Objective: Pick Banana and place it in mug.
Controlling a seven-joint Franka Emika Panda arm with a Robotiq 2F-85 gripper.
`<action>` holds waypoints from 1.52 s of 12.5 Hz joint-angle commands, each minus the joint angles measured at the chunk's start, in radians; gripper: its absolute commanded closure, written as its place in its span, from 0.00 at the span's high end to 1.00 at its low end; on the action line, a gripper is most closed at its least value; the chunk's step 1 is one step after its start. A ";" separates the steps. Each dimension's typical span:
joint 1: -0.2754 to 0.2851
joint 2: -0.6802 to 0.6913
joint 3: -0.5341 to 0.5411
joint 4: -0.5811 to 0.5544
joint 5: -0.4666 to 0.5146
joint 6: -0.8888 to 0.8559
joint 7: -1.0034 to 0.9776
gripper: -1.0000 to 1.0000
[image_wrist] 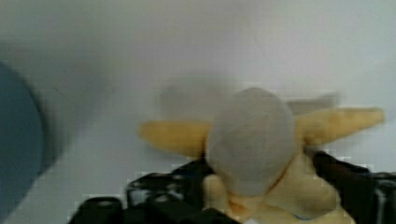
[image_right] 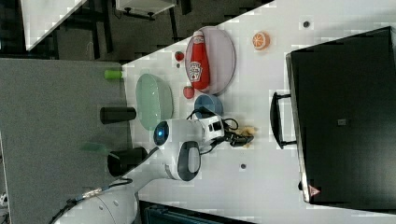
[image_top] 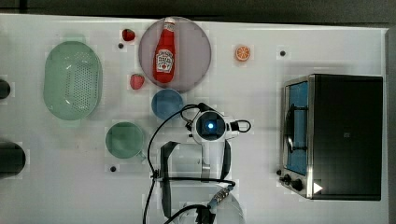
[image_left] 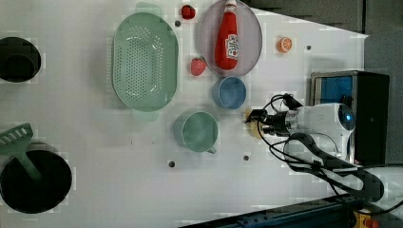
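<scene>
one pincer (image_left: 254,121), reaching down from the white arm, stands spread over the banana (image_wrist: 252,140), with a dark finger (image_wrist: 345,182) on each side of the fruit. the one on the side of the longer flap touches the yellow skin; whether the pair presses the fruit cannot be told.

the banana lies on the white tabletop (image_left: 95,142) under the pincer. in the wrist view its pale rounded end bulges toward the camera, and its yellow peel flaps stretch out to both sides, so its widest line runs across the gap between the fingers. in the left view a sliver of yellow shows beside the dark fingers, running roughly up and down the picture. the rest is hidden by the hand, and which way the tip points cannot be told there.

the mug (image_left: 196,132), mint green and upright, stands apart from the banana, toward the left view's left, with its small handle turned to the left view's lower right. a blue cup (image_left: 229,92) stands near the pincer, toward the left view's top.

beyond the blue cup, a grey plate (image_top: 196,37) carries a red ketchup bottle (image_top: 164,53) lying flat. two strawberries (image_top: 137,81) sit by the plate's edge. an orange slice (image_top: 242,52) lies at the top view's right of the plate. a green perforated colander (image_top: 72,79) fills the top view's left, and a toaster oven (image_top: 345,135) stands at the top view's right.
</scene>
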 commanded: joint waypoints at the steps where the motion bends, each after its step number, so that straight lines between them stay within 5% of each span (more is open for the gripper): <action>1: -0.003 -0.037 -0.009 0.004 -0.002 0.039 -0.029 0.48; 2: -0.003 -0.038 -0.008 0.004 -0.002 0.039 -0.029 0.38; 7: -0.003 -0.159 -0.015 -0.001 -0.002 0.011 -0.029 0.37; 14: -0.006 -0.552 -0.017 0.082 -0.002 -0.548 -0.028 0.37; 19: 0.001 -0.682 0.013 0.213 -0.001 -0.851 -0.002 0.37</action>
